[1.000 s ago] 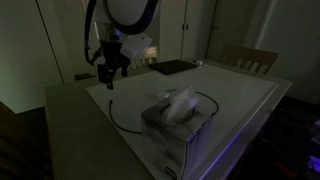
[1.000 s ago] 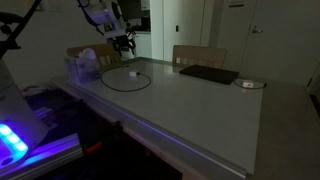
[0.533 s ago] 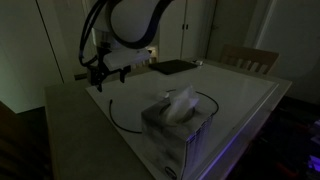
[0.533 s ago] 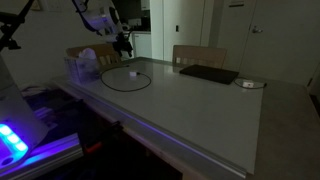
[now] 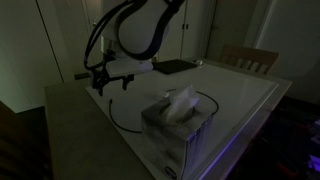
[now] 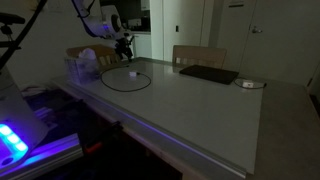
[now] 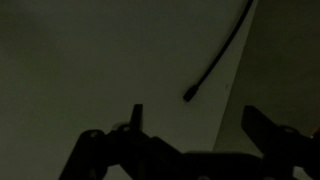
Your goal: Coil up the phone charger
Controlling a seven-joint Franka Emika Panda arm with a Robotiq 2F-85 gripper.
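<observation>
The phone charger is a thin dark cable lying in a loop on the white table, with a small white plug block inside the loop. In an exterior view the loop curves round behind the tissue box. My gripper hangs just above the cable's free end; it also shows in an exterior view. In the wrist view its jaws are spread open and empty, and the cable's free end lies on the table between and beyond the fingers.
A tissue box stands near the loop, also seen in an exterior view. A flat black pad lies further along the table, with a small white block with a dark cable past it. Chairs stand at the table's far side.
My gripper has moved down a little, closer to the table. The cable has not moved.
</observation>
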